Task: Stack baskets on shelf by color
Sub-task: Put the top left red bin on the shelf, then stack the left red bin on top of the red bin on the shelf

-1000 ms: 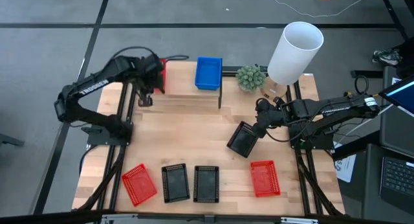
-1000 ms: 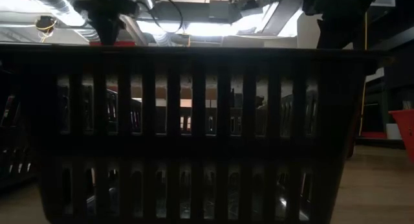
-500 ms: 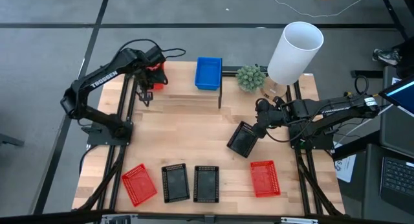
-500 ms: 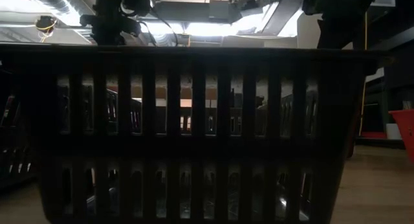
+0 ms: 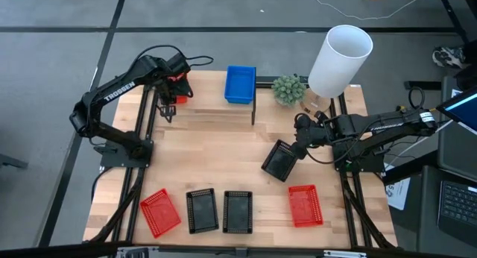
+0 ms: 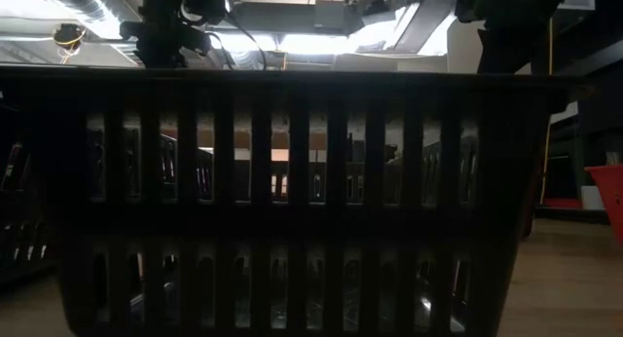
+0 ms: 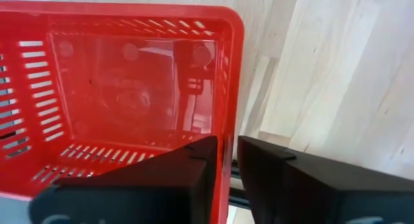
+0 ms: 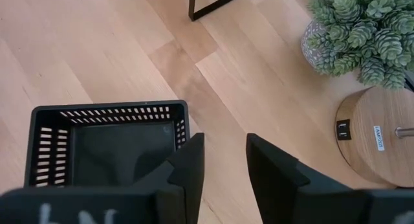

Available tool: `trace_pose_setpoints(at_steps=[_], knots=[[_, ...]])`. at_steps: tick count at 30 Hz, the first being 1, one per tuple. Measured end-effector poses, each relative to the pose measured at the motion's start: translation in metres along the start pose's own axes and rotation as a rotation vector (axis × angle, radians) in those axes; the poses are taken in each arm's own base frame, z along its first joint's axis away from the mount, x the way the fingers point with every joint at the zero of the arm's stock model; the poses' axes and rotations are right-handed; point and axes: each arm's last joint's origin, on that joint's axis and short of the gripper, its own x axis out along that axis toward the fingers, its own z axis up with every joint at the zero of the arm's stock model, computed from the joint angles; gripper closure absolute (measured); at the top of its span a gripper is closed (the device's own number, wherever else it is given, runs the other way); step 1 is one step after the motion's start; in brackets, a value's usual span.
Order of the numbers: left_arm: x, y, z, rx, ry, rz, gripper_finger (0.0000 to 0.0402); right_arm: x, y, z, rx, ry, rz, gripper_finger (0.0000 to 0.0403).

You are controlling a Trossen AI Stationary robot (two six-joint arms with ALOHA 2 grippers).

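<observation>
Left gripper (image 7: 229, 160) over the shelf's (image 5: 209, 94) left end, fingers astride a red basket's (image 7: 123, 88) wall, clamped or not cannot be told. Blue basket (image 5: 240, 84) on the shelf. Right gripper (image 8: 223, 160) hovers empty by a tilted black basket (image 5: 280, 160) right of centre.

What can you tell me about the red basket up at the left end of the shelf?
The red basket is a shallow plastic tray with slotted walls, a smooth bottom and rounded corners, sitting on the shelf at its left end. The left gripper straddles one wall, one finger inside and one outside. Nothing lies in the part shown. The blue basket sits apart from it.
</observation>
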Motion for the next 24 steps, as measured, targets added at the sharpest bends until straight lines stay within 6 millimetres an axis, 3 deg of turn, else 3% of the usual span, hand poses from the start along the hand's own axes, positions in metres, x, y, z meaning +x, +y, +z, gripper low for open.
trace_pose_setpoints(at_steps=[15,24], knots=[[-0.008,-0.007,-0.014,-0.079,0.09,0.021,0.0327,0.0,0.001,0.0,0.004,0.017,0.022,0.0288],[-0.016,-0.008,-0.016,-0.102,0.037,0.087,0.0327,0.0,0.002,0.001,0.024,0.013,0.046,0.0288]])
